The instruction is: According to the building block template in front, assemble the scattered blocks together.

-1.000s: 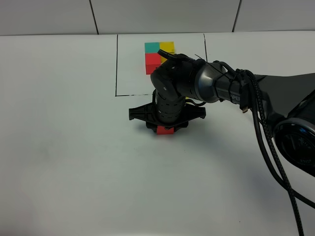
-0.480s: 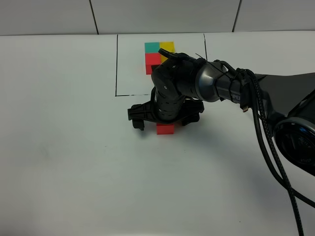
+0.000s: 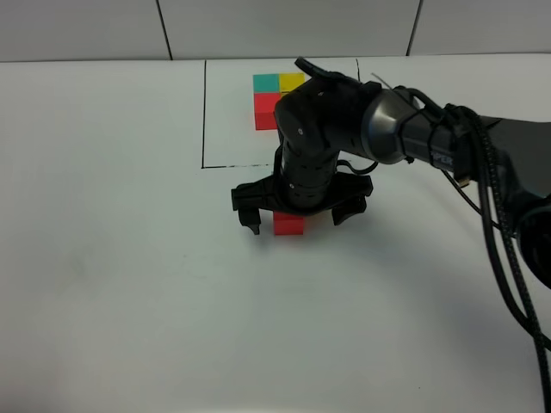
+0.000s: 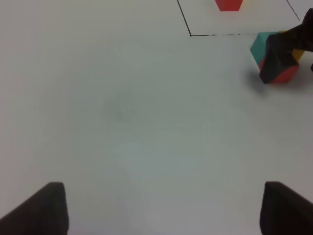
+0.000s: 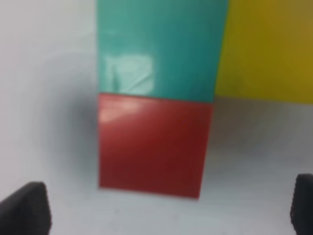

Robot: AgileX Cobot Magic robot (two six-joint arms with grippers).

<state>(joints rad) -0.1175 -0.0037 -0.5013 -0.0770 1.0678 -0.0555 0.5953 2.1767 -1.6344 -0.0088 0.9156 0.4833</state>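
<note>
Released now, the right gripper [image 3: 299, 212] (fingers spread) leaves the red cube [image 3: 289, 224], seemingly touching teal [image 5: 159, 46], at the template's [image 3: 277, 96] six o'clock.

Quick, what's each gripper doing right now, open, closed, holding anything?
Left gripper: open, holding nothing.
Right gripper: open, straddling the small red cube without gripping it.

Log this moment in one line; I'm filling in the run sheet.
right gripper: open, above red cube | red, teal cube, yellow cube: joined in an L | left gripper: open, empty | template: untouched
</note>
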